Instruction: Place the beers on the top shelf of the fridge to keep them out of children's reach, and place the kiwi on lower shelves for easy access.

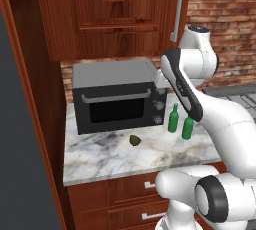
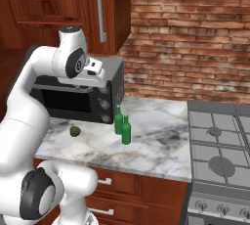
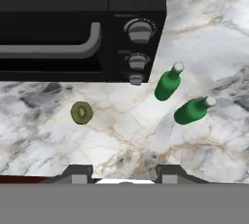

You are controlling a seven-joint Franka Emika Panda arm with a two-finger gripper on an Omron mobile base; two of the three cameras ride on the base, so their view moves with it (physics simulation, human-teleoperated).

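Note:
Two green beer bottles stand upright and close together on the marble counter [image 1: 105, 159], to the right of the black oven: one [image 1: 173, 119] [image 2: 118, 120] [image 3: 168, 83] nearer the oven, the other [image 1: 188, 127] [image 2: 126, 130] [image 3: 193, 110] nearer the counter's front. The kiwi [image 1: 134, 140] [image 2: 75, 131] [image 3: 81, 112] lies alone in front of the oven. My gripper [image 3: 125, 174] hangs high above the counter's front edge, open and holding nothing, well clear of all three. The fridge's shelves are out of view.
The black countertop oven [image 1: 117, 99] [image 2: 78, 99] [image 3: 73, 28] sits at the back left with its door closed. A gas stove [image 2: 219, 146] adjoins the counter on the right. Wooden wall cabinets [image 1: 115, 9] hang above, drawers [image 1: 125, 194] lie below. A plain dark grey surface [image 1: 15, 149] stands at far left.

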